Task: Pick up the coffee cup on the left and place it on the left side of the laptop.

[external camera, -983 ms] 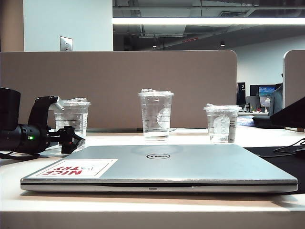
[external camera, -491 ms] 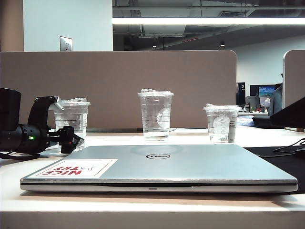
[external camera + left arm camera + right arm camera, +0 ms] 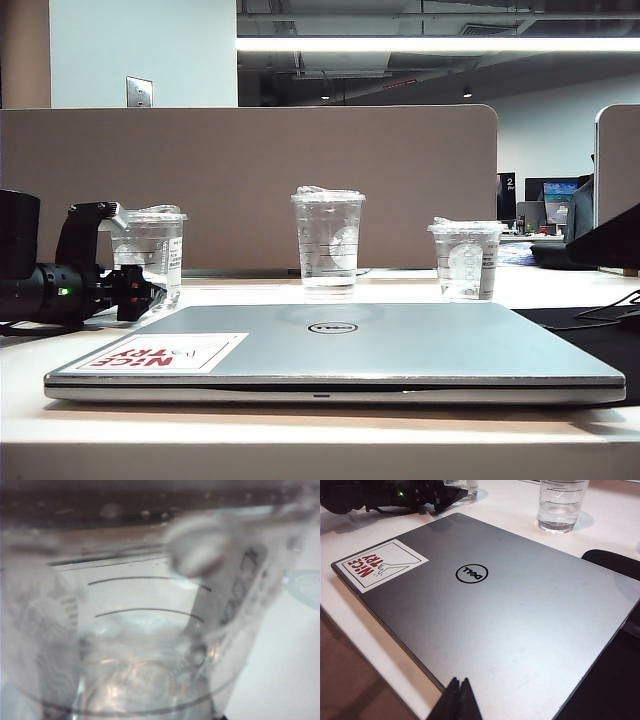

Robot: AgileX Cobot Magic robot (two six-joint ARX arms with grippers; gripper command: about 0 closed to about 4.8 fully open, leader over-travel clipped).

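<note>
Near the left edge of the white surface (image 3: 560,290), the left gripper (image 3: 140,292) lies low and level with its black fingers (image 3: 135,300) set on either side of the coffee cup (image 3: 150,250), a clear lidded cup with a white label that stands upright behind the laptop's left rear corner. The left wrist view is filled by the cup's blurred wall, so whether the fingers already press it cannot be told; they appear partly drawn in around it. The likely trouble is a thin, slippery plastic wall: a hard squeeze could buckle it or pop the lid, a light one could let it slide out when lifted. A low carry could also clip the closed silver laptop (image 3: 400,345), which lies flat along the near edge. Further right, a taller cup (image 3: 327,245) and a shorter cup (image 3: 466,260) stand well apart. The right gripper (image 3: 460,700), fingers pressed together and empty, hangs above the laptop's right end.
</note>
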